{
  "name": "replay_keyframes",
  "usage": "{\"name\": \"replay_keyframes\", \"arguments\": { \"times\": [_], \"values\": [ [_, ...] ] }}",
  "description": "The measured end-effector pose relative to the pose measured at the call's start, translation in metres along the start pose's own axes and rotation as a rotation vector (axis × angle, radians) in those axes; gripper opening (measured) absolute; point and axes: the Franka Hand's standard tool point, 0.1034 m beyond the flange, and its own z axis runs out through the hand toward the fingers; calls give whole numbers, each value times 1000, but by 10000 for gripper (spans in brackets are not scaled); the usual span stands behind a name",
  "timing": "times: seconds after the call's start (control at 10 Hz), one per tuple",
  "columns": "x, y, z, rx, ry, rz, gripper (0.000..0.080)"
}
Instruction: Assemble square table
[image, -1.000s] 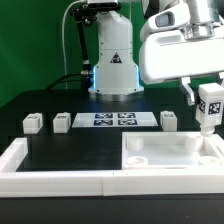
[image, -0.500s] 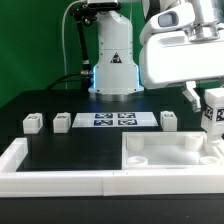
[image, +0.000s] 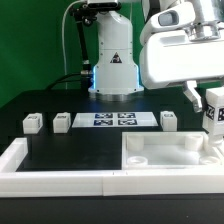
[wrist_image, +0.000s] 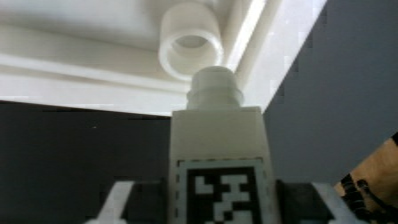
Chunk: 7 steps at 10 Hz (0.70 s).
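While the tool (image: 208, 98) pinches one white leg (image: 213, 120) at the right edge of the exterior view, the assembly seems to be only at its beginning. This leg stands upright over the near right corner of the slab (image: 160, 152), which lies in the lower right of that frame. In the wrist view its screw tip (wrist_image: 214, 82) points toward a corner hole (wrist_image: 191, 44) and is close to it, but I cannot tell if it has entered. Three other legs lie loose on the black surface (image: 90, 145): the left leg (image: 32, 123), the middle leg (image: 62, 121) just beside the marker board (image: 113, 120), and the third leg (image: 168, 120) at the board's other end. By my judgement nothing is joined yet: this leg must go into its hole and be turned tight, and the same is left for the three others.
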Motion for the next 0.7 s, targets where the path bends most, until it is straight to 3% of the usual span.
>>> {"name": "replay_keyframes", "arguments": {
  "times": [0.3,0.7],
  "values": [
    [6,9,7,-5,1,-21,290],
    [-7,6,18,-2,-13,-20,290]
  ]
}}
